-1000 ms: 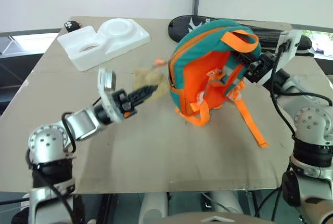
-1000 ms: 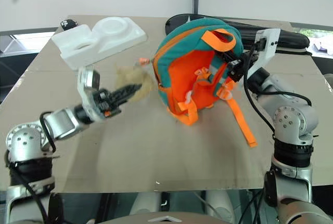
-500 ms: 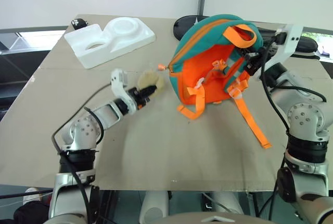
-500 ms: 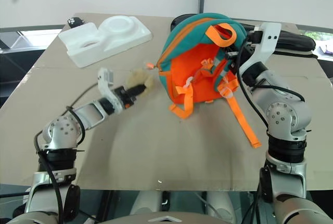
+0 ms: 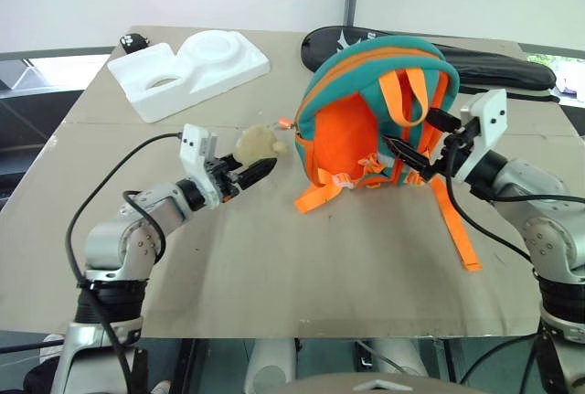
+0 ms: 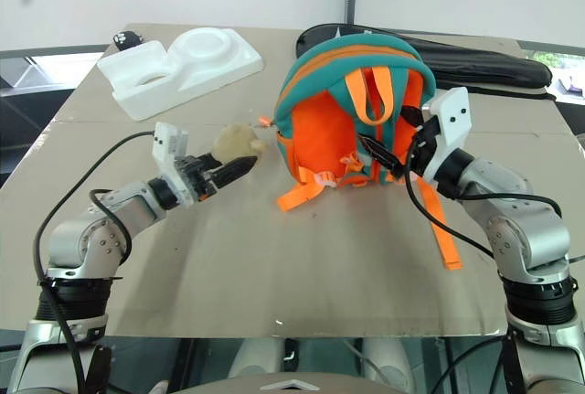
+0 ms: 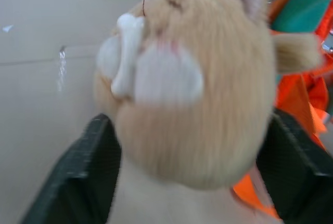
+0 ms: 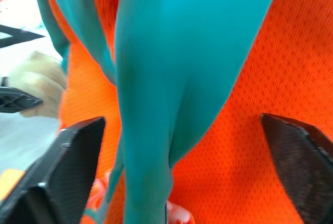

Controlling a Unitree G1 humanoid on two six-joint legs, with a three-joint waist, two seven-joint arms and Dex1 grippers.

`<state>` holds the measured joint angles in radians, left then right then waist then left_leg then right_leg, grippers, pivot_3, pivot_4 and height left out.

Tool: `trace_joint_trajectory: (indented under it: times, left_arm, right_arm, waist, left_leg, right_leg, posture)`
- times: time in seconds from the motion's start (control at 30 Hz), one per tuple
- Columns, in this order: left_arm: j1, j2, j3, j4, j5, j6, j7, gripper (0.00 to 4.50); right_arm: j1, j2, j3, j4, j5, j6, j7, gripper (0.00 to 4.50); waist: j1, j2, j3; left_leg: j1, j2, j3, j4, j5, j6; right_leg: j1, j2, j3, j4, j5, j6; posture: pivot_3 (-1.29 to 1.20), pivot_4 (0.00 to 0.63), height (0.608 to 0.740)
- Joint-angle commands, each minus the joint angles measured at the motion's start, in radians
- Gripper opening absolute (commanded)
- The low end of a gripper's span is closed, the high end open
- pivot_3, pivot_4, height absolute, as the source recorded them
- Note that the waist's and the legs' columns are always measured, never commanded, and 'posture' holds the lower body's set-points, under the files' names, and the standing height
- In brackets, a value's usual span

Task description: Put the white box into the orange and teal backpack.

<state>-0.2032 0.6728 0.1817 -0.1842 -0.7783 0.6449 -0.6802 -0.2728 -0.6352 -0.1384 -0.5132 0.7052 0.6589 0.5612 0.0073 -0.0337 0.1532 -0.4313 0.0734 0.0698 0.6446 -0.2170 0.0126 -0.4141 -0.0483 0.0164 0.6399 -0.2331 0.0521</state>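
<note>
The orange and teal backpack (image 5: 347,129) stands upright on the table, its orange back panel and straps facing me. A beige plush toy (image 5: 259,144) hangs at its left side. My left gripper (image 5: 253,171) is open, its fingers (image 7: 78,172) spread on either side of the plush toy (image 7: 192,94). On the other side my right gripper (image 5: 411,135) is open too, close against the back panel by the straps, with a teal band (image 8: 171,78) between its spread fingers. The white box is at the back left.
A white foam tray (image 5: 187,69) with round hollows lies at the back left, a small black object (image 5: 132,42) beside it. A long black racket bag (image 5: 494,65) lies behind the backpack. Bare table (image 5: 274,266) stretches in front.
Both grippers have opened. The right one let go of the top strap and dropped back and down. The backpack settled upright with its straps hanging. My left wrist rolled at the plush toy.
</note>
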Motion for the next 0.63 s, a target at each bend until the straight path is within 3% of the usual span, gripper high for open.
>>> trace_joint_trajectory:
  times: [0.03, 0.17, 0.4, 0.63]
  left_arm:
    - [0.112, 0.041, 0.093, -0.138, -0.026, -0.037, -0.083, 4.46]
    - [0.268, 0.070, 0.183, -0.194, -0.008, -0.095, -0.175, 4.46]
    - [0.473, 0.097, 0.298, -0.221, 0.031, -0.150, -0.258, 4.46]
    - [0.543, 0.087, 0.324, -0.185, 0.051, -0.167, -0.292, 4.46]
  right_arm:
    - [0.116, -0.085, -0.129, -0.108, 0.083, 0.014, 0.107, 4.50]
    - [0.299, -0.179, -0.251, -0.112, 0.053, -0.019, 0.203, 4.50]
    - [0.554, -0.226, -0.417, -0.033, -0.034, -0.128, 0.369, 4.50]
    - [0.628, -0.225, -0.449, 0.113, -0.141, -0.280, 0.464, 4.50]
  waist:
    - [0.000, 0.000, 0.000]
    - [0.003, 0.000, 0.000]
    - [0.004, -0.001, -0.001]
    - [0.005, 0.000, -0.001]
  left_leg:
    - [0.000, 0.000, 0.001, -0.001, 0.000, 0.000]
    - [0.002, 0.000, 0.000, -0.001, 0.000, 0.000]
    - [0.005, 0.000, 0.001, 0.002, 0.000, 0.000]
    - [0.004, 0.000, 0.001, 0.002, 0.000, 0.000]
  right_leg:
    - [0.000, -0.001, 0.000, 0.000, 0.000, 0.000]
    - [0.000, -0.001, 0.000, 0.000, -0.003, -0.004]
    - [0.002, -0.002, 0.000, 0.000, -0.003, -0.004]
    - [0.001, -0.002, 0.000, -0.001, -0.003, -0.004]
  posture:
    - [0.00, 0.150, 0.740]
    - [0.00, 0.150, 0.740]
    - [0.00, 0.150, 0.740]
    - [0.00, 0.150, 0.740]
